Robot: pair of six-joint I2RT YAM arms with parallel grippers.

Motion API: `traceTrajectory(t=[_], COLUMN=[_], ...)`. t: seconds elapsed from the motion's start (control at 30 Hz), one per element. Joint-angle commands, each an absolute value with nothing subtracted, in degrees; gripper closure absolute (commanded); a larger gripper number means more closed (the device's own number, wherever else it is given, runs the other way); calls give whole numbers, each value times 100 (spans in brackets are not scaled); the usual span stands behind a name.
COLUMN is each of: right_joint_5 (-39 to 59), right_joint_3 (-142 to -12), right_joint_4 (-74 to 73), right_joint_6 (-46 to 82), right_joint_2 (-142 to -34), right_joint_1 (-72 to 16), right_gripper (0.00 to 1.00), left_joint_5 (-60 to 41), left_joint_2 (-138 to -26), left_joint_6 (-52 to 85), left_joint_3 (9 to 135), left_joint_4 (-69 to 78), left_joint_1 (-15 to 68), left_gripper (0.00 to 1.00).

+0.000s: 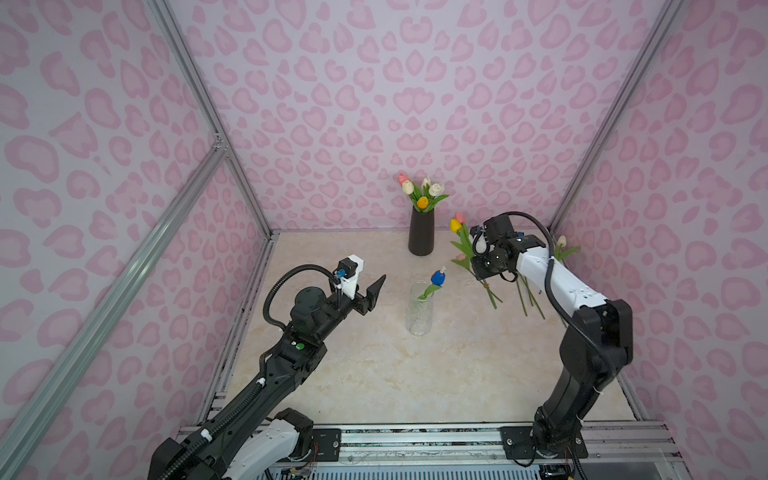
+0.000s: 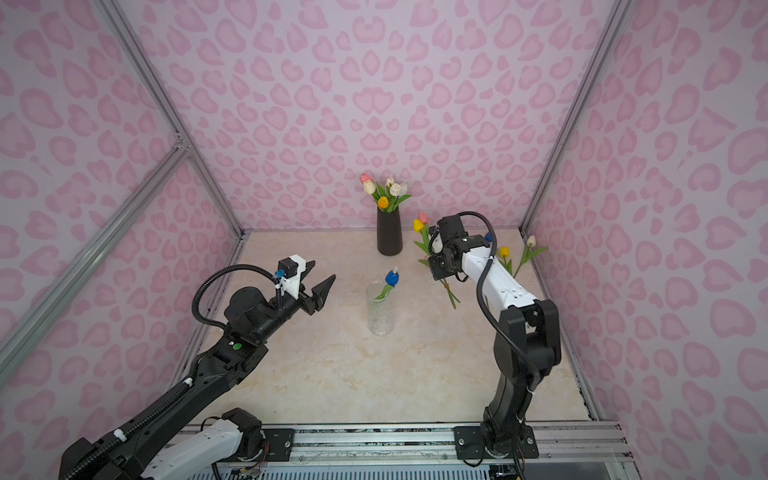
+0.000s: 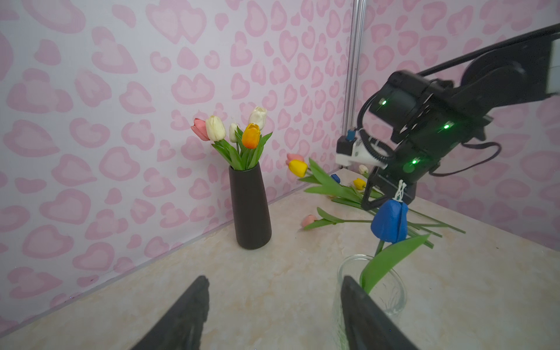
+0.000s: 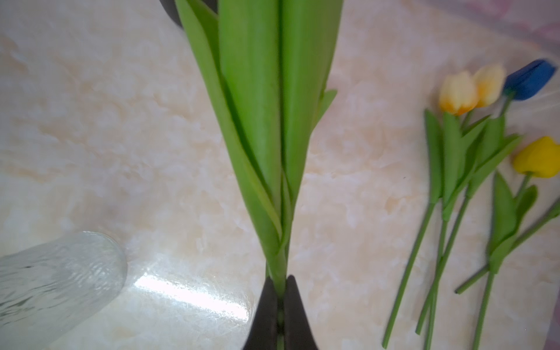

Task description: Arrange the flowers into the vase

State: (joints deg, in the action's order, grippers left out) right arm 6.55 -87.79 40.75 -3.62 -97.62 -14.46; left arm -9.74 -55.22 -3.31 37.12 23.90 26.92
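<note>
A clear glass vase (image 1: 419,309) (image 3: 385,291) stands mid-table with one blue tulip (image 1: 437,277) (image 3: 389,222) leaning in it. Right of it my right gripper (image 4: 280,280) is shut on the green stems (image 4: 280,263) of three flowers, lifted off the table; their yellow head (image 1: 456,225) and two pink heads (image 1: 459,217) point toward the back wall. My left gripper (image 2: 322,270) (image 3: 274,280) hovers open and empty just left of the glass vase. More flowers lie on the table at the right: cream (image 4: 459,92), blue (image 4: 530,80), yellow (image 4: 538,157).
A black vase (image 1: 421,232) (image 3: 250,209) holding several tulips stands by the back wall. A pink tulip (image 3: 309,220) between it and the right arm is held in the right gripper. A white tulip (image 2: 531,240) lies near the right wall. Patterned walls close in three sides.
</note>
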Motion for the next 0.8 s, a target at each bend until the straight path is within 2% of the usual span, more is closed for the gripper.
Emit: traceTrajectory(t=[0.0,0.13,0.2,0.27,0.57,0.77], right_joint_5=[1363,2597,3003,3196,3365,3604], right_joint_3=[-8265,-6660,-6017,-5740,-5400,-5440], right_joint_4=[2795,-199,-1701,-2561,-3056,-2895], right_joint_6=[-46,639,1132,1461,1293,1087], right_joint_2=[-8971,-7537,-7099,-6923,-6636,-6252], right_joint_1=[-1459,-1500,-1501,-1512,-1634,-1679], right_gripper=[100,100,100,100,100,100], left_joint_5=[-814,-738,-723,-730,-1070,-1830], left_joint_2=[-5519,-5547,-5566,-5579,-5584,-5683], left_joint_6=[-378,-404,-411,-417,-241,-133], left_joint_3=[3708,3735,3751,3779,3818,4185], left_joint_4=[2645,2698,2725,2723,2683,2687], left_joint_1=[2694,2689,2694,2691,2691,2692], left_gripper=[30,30,30,30,30,18])
